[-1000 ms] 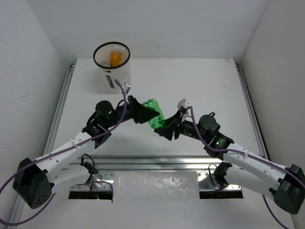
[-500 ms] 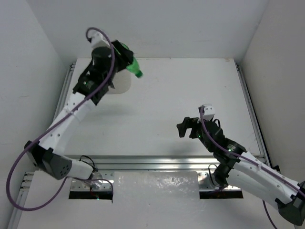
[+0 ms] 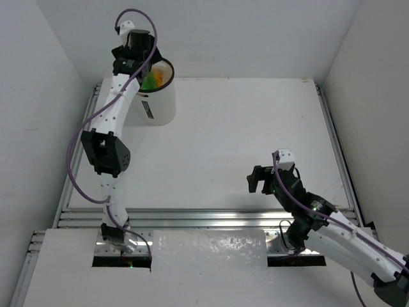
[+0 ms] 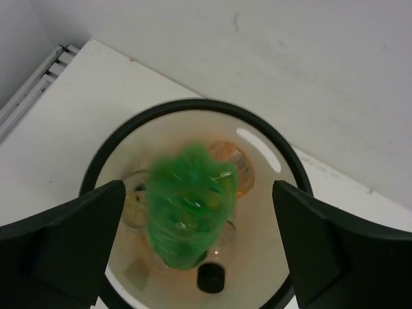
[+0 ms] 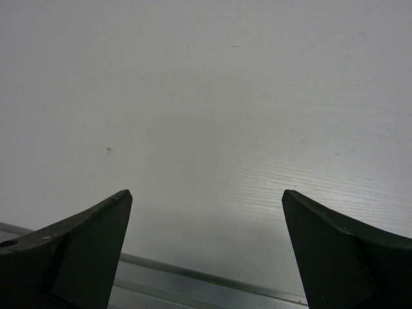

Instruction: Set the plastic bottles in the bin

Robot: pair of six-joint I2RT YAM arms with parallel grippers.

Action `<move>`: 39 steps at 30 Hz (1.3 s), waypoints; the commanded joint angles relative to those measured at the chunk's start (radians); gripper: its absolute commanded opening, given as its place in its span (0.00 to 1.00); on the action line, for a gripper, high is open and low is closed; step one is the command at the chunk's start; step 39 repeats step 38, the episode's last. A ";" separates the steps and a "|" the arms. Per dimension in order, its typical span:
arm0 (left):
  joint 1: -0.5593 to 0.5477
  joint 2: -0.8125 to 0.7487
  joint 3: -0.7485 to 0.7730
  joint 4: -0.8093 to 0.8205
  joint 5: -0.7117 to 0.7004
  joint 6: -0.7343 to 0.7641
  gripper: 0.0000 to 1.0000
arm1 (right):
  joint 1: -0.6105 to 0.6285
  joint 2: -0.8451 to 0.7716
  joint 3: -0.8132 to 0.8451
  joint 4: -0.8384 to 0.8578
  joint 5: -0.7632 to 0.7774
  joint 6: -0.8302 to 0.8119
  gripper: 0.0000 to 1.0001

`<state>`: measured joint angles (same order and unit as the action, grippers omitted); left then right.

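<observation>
The bin (image 3: 156,105), white with a black rim (image 4: 193,103), stands at the table's far left corner. My left gripper (image 4: 198,187) hangs straight above its mouth, open, fingers wide apart. Between them the green plastic bottle (image 4: 190,206) is blurred and touches neither finger, inside the rim; it shows green in the top view (image 3: 147,82). Under it lie an orange bottle (image 4: 236,168), a clear bottle (image 4: 134,205) and a black cap (image 4: 211,278). My right gripper (image 3: 259,180) hovers open and empty (image 5: 206,193) over the bare table at the near right.
A metal rail (image 3: 211,216) runs along the table's near edge, also seen below the right fingers (image 5: 212,280). White walls close in the table on three sides, the back wall (image 4: 290,77) just behind the bin.
The left arm swung the green bottle from mid-table up over the bin and opened, letting it go. The right gripper opened and pulled back to the near right.
</observation>
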<state>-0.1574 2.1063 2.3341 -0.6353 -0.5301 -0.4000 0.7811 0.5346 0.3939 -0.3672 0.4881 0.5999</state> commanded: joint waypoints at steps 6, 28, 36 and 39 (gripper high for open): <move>-0.008 -0.187 -0.021 -0.055 0.120 0.050 1.00 | 0.000 0.025 0.143 -0.117 -0.007 -0.023 0.99; -0.041 -1.749 -1.547 0.117 0.226 0.052 1.00 | 0.000 -0.125 0.373 -0.552 0.144 -0.112 0.99; -0.042 -1.692 -1.550 0.095 0.196 0.030 1.00 | 0.001 -0.228 0.376 -0.558 0.129 -0.124 0.99; -0.042 -1.685 -1.553 0.100 0.203 0.029 1.00 | 0.000 -0.222 0.390 -0.579 0.121 -0.117 0.99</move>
